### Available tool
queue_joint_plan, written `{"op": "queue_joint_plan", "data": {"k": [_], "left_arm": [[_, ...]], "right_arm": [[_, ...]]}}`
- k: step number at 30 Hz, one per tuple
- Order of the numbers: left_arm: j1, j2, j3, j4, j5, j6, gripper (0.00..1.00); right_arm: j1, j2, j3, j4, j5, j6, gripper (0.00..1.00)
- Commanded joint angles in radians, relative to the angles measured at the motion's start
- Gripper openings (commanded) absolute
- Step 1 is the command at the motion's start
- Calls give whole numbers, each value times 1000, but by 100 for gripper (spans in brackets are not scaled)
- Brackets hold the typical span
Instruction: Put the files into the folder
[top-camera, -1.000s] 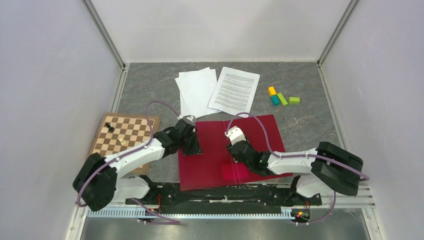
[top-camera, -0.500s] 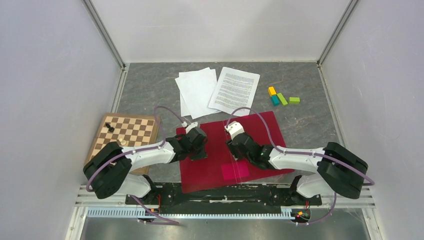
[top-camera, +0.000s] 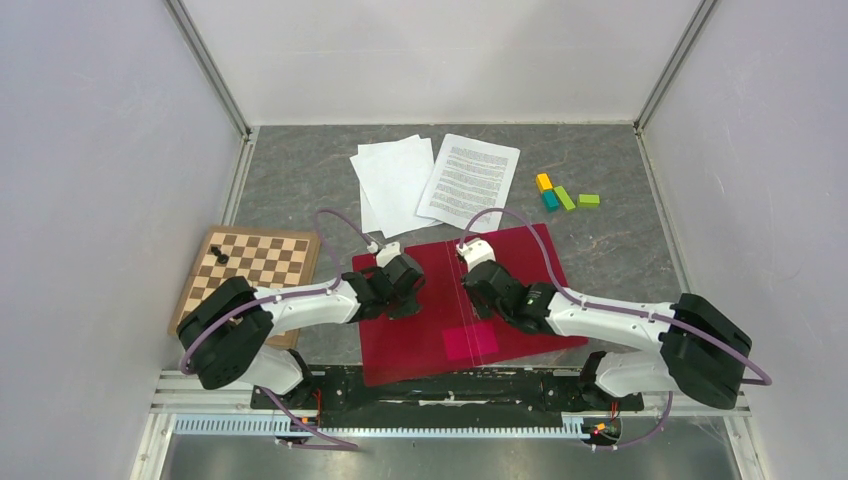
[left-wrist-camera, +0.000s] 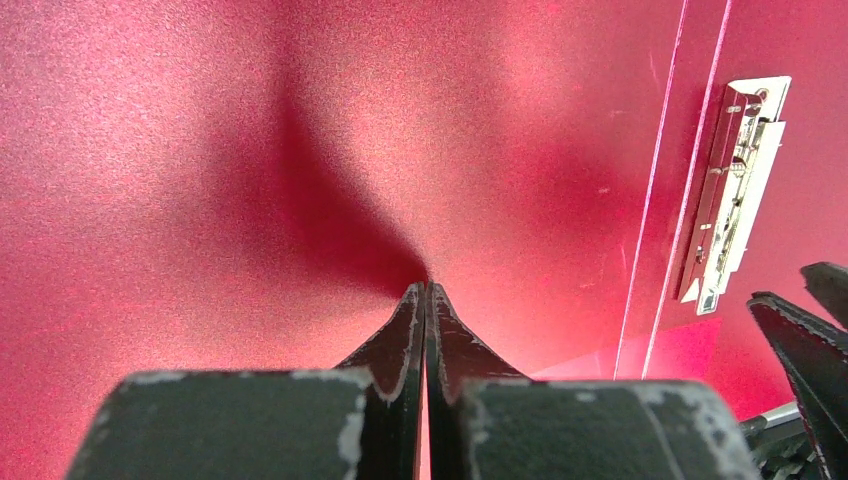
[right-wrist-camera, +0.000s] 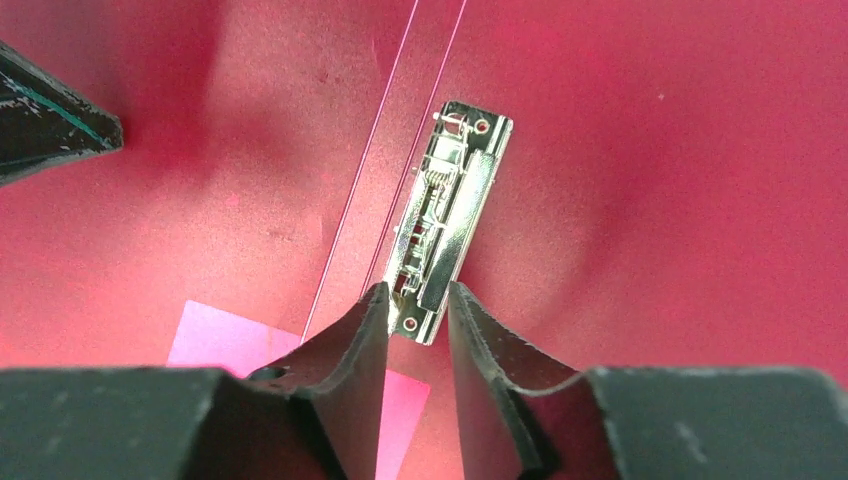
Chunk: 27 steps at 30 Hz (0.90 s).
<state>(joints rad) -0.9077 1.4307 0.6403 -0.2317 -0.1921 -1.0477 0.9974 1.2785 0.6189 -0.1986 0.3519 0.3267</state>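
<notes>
Left jaws are pressing shut against the folder (left-wrist-camera: 200, 150); your right jaws are narrowly straddling the metal clip (right-wrist-camera: 450, 200), so be centring them.

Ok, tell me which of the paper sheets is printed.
The right-hand sheet, nearest the coloured blocks: it is covered in lines of black text, while the sheets left of it look blank.

Wooden chessboard (top-camera: 255, 262) sits on the left of the grey surface (top-camera: 620, 250), with one black piece (top-camera: 221, 257) standing near its far-left corner. Over at the far right there's a small cluster of blocks (top-camera: 566, 198) — yellow, teal, two green.
</notes>
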Motion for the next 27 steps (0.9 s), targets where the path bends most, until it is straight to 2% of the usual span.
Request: {"op": "queue_joint_plan", "data": {"k": [1, 15, 27], "left_arm": [[-7, 7, -1, -69, -68, -28, 2], [-6, 3, -11, -83, -92, -16, 2], [-7, 12, -6, -103, -113, -11, 2]], "right_arm": [[0, 20, 3, -15, -15, 52, 29], [19, 50, -5, -1, -55, 76, 20], [41, 86, -1, -31, -9, 86, 17]]}}
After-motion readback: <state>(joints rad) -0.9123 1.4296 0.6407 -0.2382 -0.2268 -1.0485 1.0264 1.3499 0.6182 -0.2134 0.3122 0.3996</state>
